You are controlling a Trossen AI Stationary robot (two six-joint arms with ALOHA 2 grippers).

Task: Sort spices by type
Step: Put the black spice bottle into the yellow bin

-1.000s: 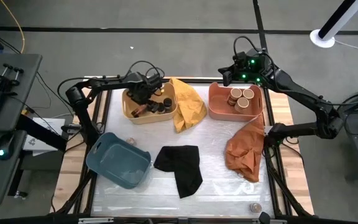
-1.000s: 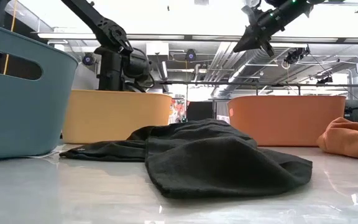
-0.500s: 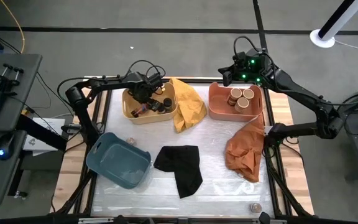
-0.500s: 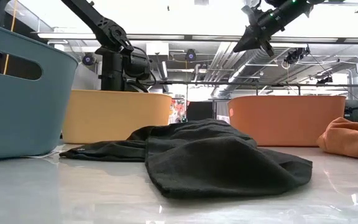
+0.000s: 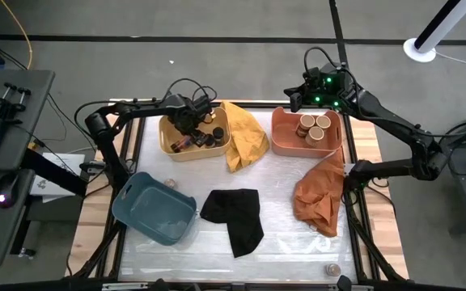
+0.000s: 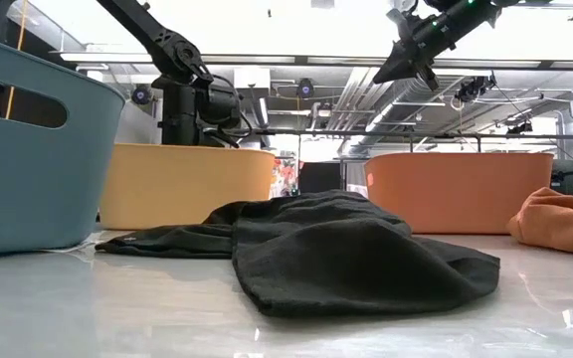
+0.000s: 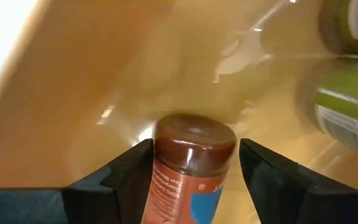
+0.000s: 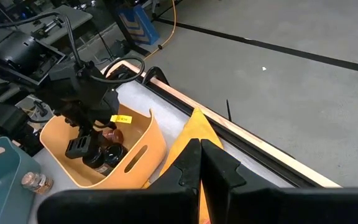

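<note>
My left gripper reaches down into the yellow tray. In the left wrist view it is open, one finger on either side of a brown spice jar lying on the tray floor. Dark-lidded jars and green-labelled jars lie beside it. My right gripper hangs shut high above the far side of the coral tray, which holds tan-lidded jars standing upright. One small jar lies on its side on the table by the blue tray. My left gripper has its fingers close on either side of the brown jar's body, coming from above into the tray. The jar lies on the tray floor. Whether the fingers touch it, I cannot tell.
A yellow cloth lies between the yellow and coral trays. A black cloth is spread at the table's middle, and a rust-orange cloth is heaped at the right. Another small jar stands at the near edge.
</note>
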